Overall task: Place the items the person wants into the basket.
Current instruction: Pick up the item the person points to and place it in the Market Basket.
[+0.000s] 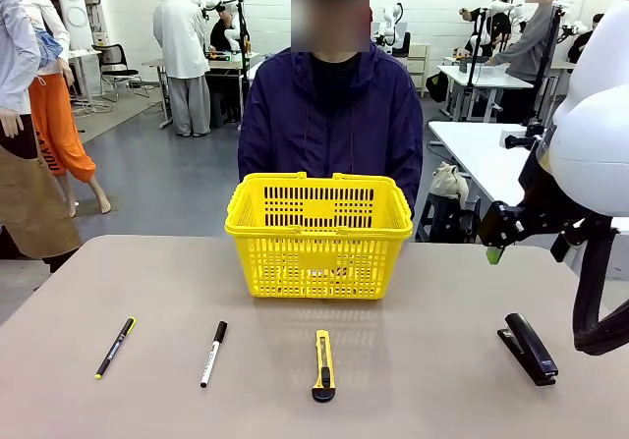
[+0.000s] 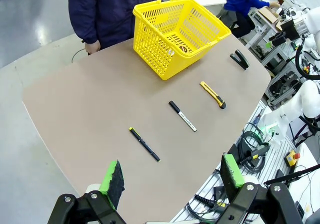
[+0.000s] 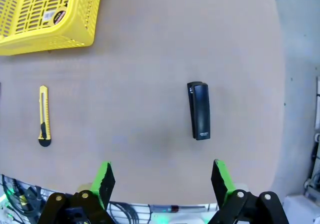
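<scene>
Under the basket, table (image 1: 432, 380): plain brown top that bears every item listed below.
Person (image 1: 334, 115): stands just behind the basket in a dark navy jacket. One hand rests at the table edge, and no pointing gesture can be made out.
Basket (image 1: 319, 247): yellow with slotted sides and handles folded down. It sits upright at the far middle and serves as the reference point for the rest.
Left gripper (image 2: 172, 176): green-padded fingers spread wide and holding nothing. It sits high, well away from the basket on its left near side.
Right gripper (image 3: 162, 179): fingers likewise spread wide and empty. It is raised to the right of the basket, over the stapler's end of the table.
Stapler (image 1: 529, 349): black, lying flat, well to the right of the basket on the near side. Not a wanted item.
Utility knife (image 1: 323, 365): yellow and black, directly in front of the basket and apart from it.
Marker (image 1: 213, 354): white with a black cap, in front of the basket's left corner. Not wanted.
Pen (image 1: 116, 347): thin and black with yellow ends, farther left of the basket than the marker.
Tape measure (image 2: 182, 48): small yellow-and-black object on the basket floor, so apparently already delivered.
Step in hand: likely choosing between the knife and the pen, neither yet in the basket.
Handling advice: set the fingers across the item's narrow width at mid-length and come straight down. Keep clear of the marker, lift above the rim, and release over the inside.
</scene>
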